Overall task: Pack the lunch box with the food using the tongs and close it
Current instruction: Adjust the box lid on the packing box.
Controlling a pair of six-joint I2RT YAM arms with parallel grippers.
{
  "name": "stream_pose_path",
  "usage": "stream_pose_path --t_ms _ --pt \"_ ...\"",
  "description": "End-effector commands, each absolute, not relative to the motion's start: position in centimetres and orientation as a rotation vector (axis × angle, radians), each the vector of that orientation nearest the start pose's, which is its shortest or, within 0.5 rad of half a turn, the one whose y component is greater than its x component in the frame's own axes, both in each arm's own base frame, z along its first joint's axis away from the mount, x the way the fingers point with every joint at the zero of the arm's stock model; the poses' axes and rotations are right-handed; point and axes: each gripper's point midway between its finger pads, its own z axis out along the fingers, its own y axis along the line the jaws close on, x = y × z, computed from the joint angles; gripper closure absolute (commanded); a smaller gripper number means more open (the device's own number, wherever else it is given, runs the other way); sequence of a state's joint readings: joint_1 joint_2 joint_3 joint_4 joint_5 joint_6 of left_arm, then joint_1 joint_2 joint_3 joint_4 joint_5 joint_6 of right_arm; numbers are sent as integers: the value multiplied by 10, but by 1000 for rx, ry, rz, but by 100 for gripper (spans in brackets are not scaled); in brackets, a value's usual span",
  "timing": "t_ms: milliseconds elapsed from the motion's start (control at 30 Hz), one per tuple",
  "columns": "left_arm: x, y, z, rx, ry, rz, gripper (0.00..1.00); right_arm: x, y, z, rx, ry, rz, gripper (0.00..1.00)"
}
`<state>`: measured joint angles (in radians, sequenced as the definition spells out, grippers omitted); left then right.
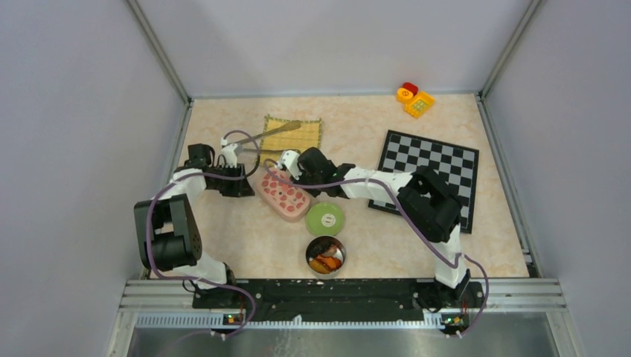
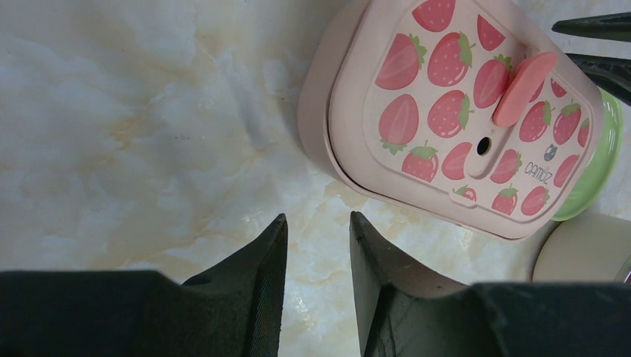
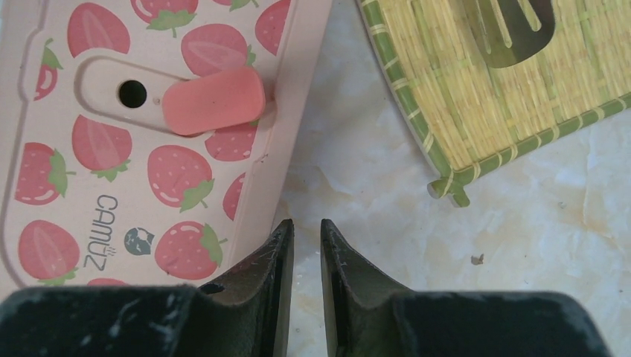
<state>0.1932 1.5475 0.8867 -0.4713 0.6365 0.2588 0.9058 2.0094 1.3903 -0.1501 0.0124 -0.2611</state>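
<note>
Tongs (image 1: 275, 132) lying on mat (image 1: 306, 136), well apart from food (image 1: 326, 260) in round tin (image 1: 307, 253). I am judging them light, stiff, springy, slippery metal, best pinched mid-arms across both. My left fingers (image 2: 257, 290) standing spread, empty, beside lunch box (image 2: 446, 111). My right fingers (image 3: 350, 282) hovering nearly together, pinching nothing

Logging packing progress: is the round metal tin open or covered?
Open. From above, orange and brown food shows inside the tin, uncovered; a green disc lies on the table beside it.
</note>
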Motion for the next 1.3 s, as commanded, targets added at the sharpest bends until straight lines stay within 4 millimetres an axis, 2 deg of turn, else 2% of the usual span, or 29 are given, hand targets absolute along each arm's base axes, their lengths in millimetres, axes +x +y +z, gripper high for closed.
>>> stream_pose_path --t_ms 0,133,333,500,633,733,833,1000,1133,1267 --pt "326 -34 73 256 2432 -705 59 334 412 60 -1327 1911 212 80" --pt "327 -32 75 244 2425 -705 57 340 406 63 -1322 1914 166 78" --pt "327 -30 73 238 2425 -705 56 356 398 104 -1235 1901 288 73" --pt "327 -29 73 233 2426 -697 55 364 391 140 -1089 1941 545 69" --pt "328 -29 74 231 2425 -698 53 345 397 152 -1031 1979 839 66" --pt "327 -30 75 234 2419 -708 52 327 406 152 -981 2028 1054 63" --pt "328 -31 77 238 2411 -712 51 320 412 145 -961 2062 1140 64" --pt "327 -38 85 266 2369 -761 50 318 420 133 -939 2097 1210 64" --pt "325 -55 111 366 2242 -854 50 322 419 120 -928 2130 1181 64" --pt "329 -76 130 520 2141 -779 50 319 416 102 -927 2182 1173 68"
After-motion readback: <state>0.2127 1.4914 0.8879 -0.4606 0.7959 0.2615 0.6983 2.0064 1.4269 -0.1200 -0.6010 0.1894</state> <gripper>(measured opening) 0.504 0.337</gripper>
